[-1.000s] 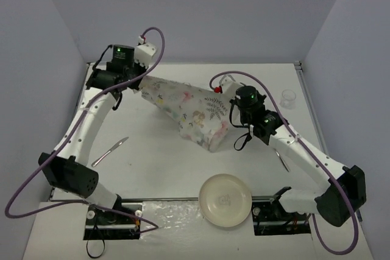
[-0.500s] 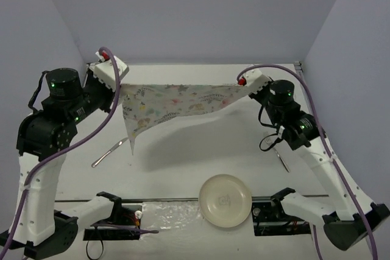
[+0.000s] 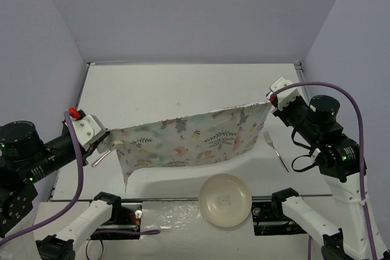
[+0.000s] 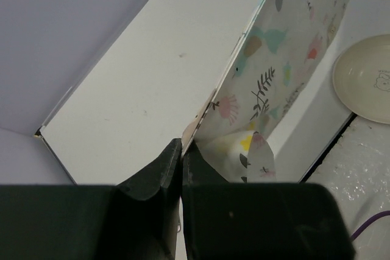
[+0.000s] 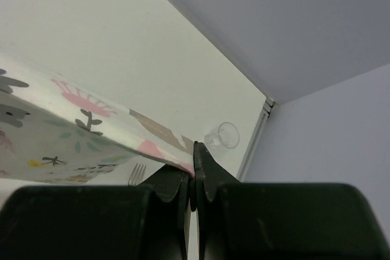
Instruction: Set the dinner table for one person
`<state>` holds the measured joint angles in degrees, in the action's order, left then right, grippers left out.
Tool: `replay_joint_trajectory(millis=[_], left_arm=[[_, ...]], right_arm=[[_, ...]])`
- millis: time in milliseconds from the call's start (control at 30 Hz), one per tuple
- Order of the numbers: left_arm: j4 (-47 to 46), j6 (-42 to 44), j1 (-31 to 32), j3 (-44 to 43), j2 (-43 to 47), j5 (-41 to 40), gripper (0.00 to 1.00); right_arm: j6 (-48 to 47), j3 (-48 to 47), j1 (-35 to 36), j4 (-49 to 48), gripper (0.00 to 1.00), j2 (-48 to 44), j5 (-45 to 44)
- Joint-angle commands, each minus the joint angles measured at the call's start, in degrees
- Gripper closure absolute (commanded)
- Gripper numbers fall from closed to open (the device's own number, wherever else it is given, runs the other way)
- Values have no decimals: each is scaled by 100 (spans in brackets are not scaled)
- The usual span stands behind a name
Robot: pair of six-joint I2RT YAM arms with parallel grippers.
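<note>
The surface (image 3: 183, 86) is a broad, flat, matte white rectangle set between pale walls, and its far half lies bare apart from a few faint specks. Above its near half a floral cloth (image 3: 195, 141) hangs stretched between the arms. The left tool (image 3: 109, 140) is clamped on one upper corner and the right tool (image 3: 272, 103) on the other, each with its fingers pressed tight over the fabric. The cloth hides the strip of surface behind it. A plate (image 3: 225, 200) lies at the front edge. A fork (image 3: 275, 149) shows beside the right arm, its handle in full view. A clear cup (image 5: 222, 136) near the far right corner appears only from the right wrist. A thin utensil (image 3: 97, 161) by the left tool is mostly hidden.
</note>
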<state>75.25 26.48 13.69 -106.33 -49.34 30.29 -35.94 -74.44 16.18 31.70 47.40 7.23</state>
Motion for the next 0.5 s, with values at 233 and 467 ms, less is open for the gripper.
replay_joint_trajectory(millis=[233,467], left_arm=[[-711,235,-51,52,-1978,-92,100],[-1455,758,-67,158,-3478,-80,100]], right_arm=[[-234,189,104,-349,100,1115,-813],[-468,748,254,-1271,100,2026,-1199]])
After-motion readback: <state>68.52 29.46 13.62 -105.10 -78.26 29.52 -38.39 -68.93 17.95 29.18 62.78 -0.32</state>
